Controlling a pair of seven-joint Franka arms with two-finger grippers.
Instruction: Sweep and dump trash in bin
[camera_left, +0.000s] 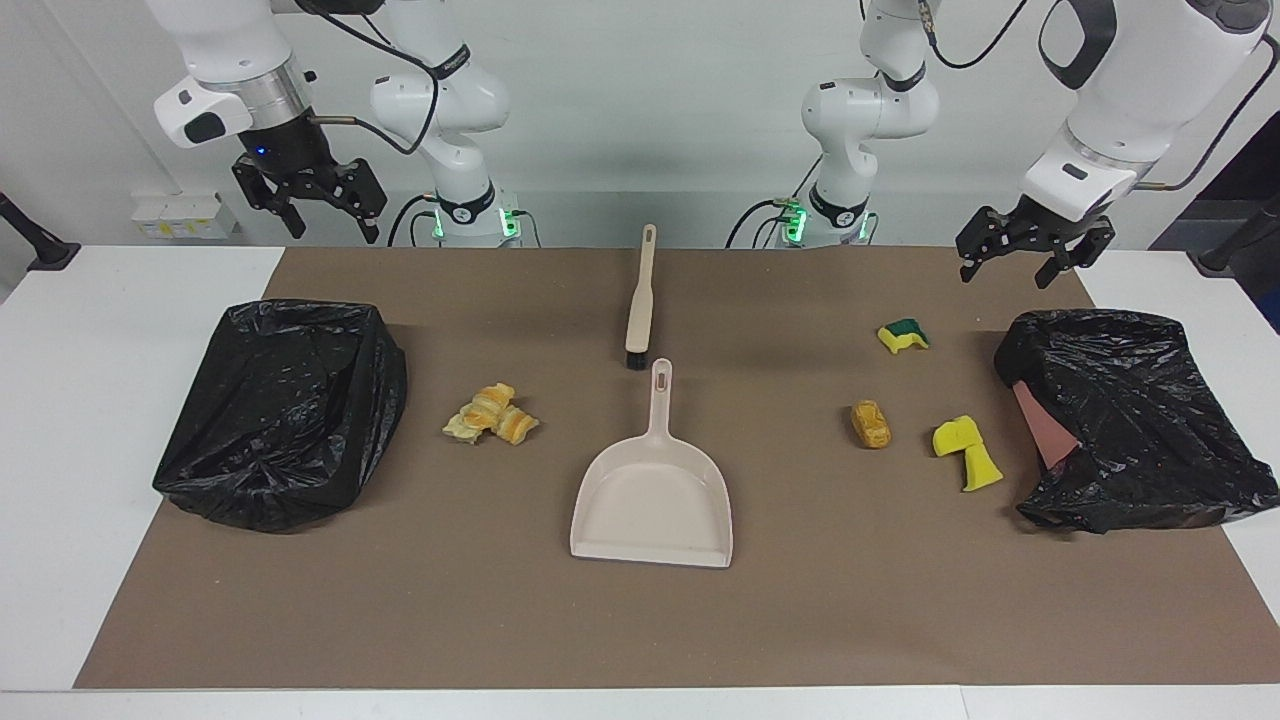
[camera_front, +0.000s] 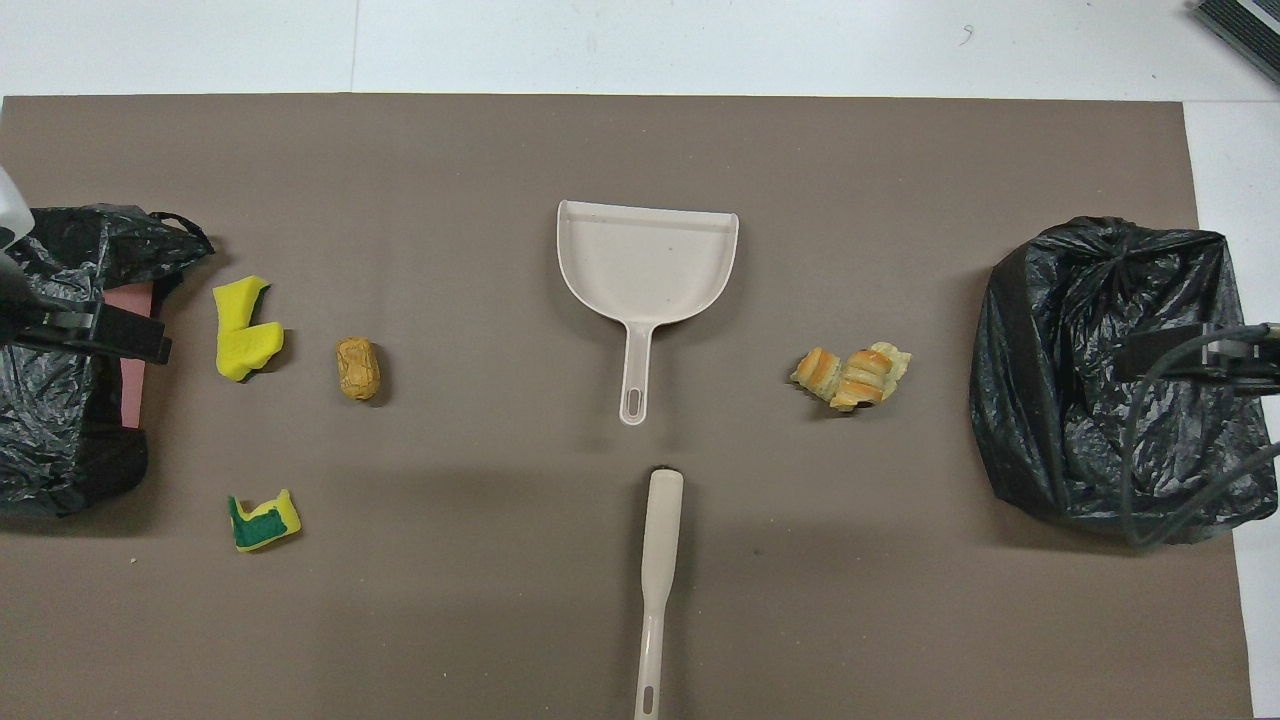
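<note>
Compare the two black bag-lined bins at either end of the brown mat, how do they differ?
The black bag-lined bin at the right arm's end stands upright, its mouth open upward; the black bag-lined bin at the left arm's end lies slumped, a pink surface showing through a gap in its liner. The pale golden pastry chunks lie beside the first; the yellow sponge bits beside the second. Both sit on the brown mat, lined with crinkled black plastic.

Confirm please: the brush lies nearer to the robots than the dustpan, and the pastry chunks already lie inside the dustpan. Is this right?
Not quite. The pastry chunks lie on the brown mat beside the dustpan, toward the right arm's end of the table; the pan is empty. Both views show this, the overhead view most clearly. The brush does lie nearer to the robots than the dustpan.
</note>
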